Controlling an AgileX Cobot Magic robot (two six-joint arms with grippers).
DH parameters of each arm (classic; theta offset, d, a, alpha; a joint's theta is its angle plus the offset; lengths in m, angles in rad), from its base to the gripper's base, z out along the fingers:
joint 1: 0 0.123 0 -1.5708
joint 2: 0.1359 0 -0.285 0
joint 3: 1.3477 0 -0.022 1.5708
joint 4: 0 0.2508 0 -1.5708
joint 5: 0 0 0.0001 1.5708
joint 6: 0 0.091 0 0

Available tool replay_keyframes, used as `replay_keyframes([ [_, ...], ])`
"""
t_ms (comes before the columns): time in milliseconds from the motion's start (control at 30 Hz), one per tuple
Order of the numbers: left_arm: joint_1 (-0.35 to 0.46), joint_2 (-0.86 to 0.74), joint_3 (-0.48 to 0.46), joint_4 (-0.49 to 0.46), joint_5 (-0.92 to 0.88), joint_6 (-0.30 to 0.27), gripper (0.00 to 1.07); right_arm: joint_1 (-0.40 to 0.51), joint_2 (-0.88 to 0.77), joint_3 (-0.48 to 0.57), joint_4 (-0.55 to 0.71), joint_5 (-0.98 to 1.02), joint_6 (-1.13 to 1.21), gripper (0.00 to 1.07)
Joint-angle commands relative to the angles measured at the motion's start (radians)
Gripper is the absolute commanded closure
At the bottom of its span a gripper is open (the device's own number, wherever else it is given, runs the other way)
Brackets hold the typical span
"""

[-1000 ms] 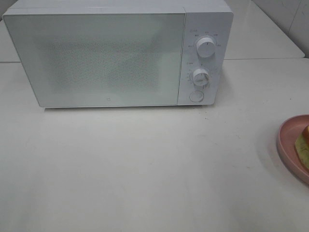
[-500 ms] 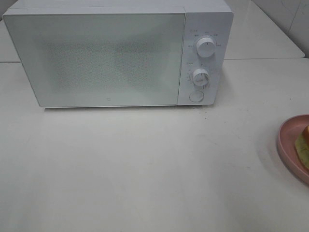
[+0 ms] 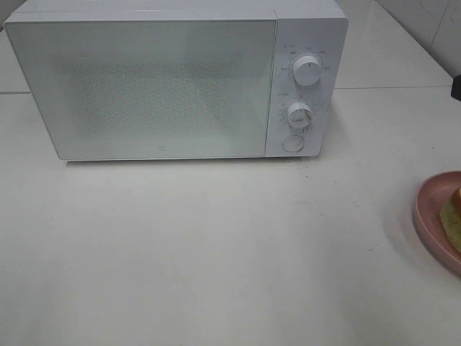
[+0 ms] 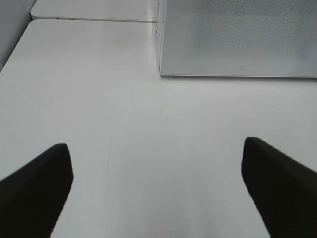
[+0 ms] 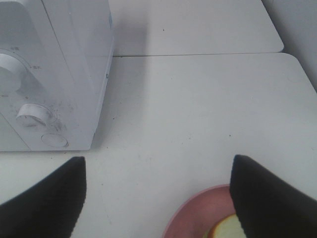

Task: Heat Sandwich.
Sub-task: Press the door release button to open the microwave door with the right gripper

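Zero steps done: microwave (image 3: pixel 166 79) door closed, sandwich (image 3: pixel 454 216) on its pink plate (image 3: pixel 426 216) at the bench's (image 3: pixel 216 252) right edge.
Both empty, the left gripper (image 4: pixel 154 144) and right gripper (image 5: pixel 158 158) gape wide.

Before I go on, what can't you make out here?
Sandwich: cut off by the right edge in the exterior high view, by the bottom edge in the right wrist view.
Microwave interior: hidden behind its speckled door.
Dial markings: too small to read, exterior high view.
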Motion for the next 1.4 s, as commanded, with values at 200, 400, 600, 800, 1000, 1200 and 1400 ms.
replay_keyframes([
  [200, -0.001, -0.027, 0.004, -0.005, 0.003, -0.006, 0.19, -0.004, 0.104, 0.016, -0.002, -0.195, 0.026, 0.31],
  [400, -0.001, -0.027, 0.004, -0.005, 0.003, -0.006, 0.19, -0.004, 0.162, 0.113, 0.030, -0.485, 0.024, 0.31],
  [600, -0.001, -0.027, 0.004, -0.005, 0.003, -0.005, 0.19, 0.088, 0.238, 0.205, 0.163, -0.724, -0.091, 0.31],
  [800, -0.001, -0.027, 0.004, -0.005, 0.003, -0.005, 0.19, 0.233, 0.330, 0.245, 0.337, -0.883, -0.212, 0.31],
  [1000, -0.001, -0.027, 0.004, -0.005, 0.003, -0.005, 0.19, 0.355, 0.401, 0.244, 0.452, -0.965, -0.295, 0.31],
  [1200, -0.001, -0.027, 0.004, -0.005, 0.003, -0.005, 0.19, 0.493, 0.501, 0.244, 0.603, -1.045, -0.322, 0.31],
  [1400, -0.001, -0.027, 0.004, -0.005, 0.003, -0.005, 0.19, 0.586, 0.583, 0.241, 0.678, -1.083, -0.322, 0.31],
])
